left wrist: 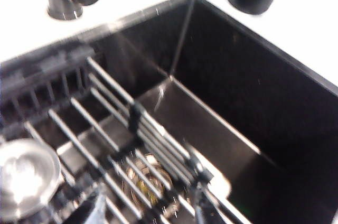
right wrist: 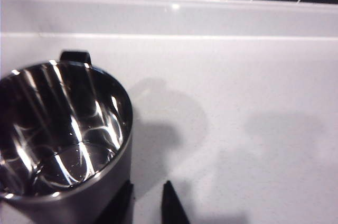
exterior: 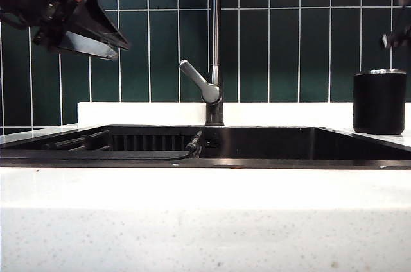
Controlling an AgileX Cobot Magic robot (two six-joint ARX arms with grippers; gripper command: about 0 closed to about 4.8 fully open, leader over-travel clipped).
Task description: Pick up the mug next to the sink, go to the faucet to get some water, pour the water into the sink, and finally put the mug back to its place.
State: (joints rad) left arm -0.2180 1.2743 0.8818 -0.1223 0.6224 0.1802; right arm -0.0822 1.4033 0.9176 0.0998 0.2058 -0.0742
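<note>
The black mug (exterior: 379,102) with a silver rim stands upright on the white countertop right of the sink (exterior: 270,145). In the right wrist view its steel interior (right wrist: 58,139) shows from above, handle (right wrist: 74,56) turned to the far side. My right gripper (right wrist: 147,205) (exterior: 393,38) hovers high over the counter beside the mug, open, one finger seen against the mug's wall and only bare counter between the fingers. It shows partly above the mug. The faucet (exterior: 216,34) rises behind the sink's middle. My left gripper (exterior: 121,51) hangs high at the left, open and empty (left wrist: 148,213).
A dark rack (left wrist: 121,129) of bars lies across the left of the basin, with a round steel piece (left wrist: 24,176) on it and the drain (left wrist: 142,184) below it. The faucet's grey lever (exterior: 198,81) points left. Dark green tiles (exterior: 302,41) back the counter.
</note>
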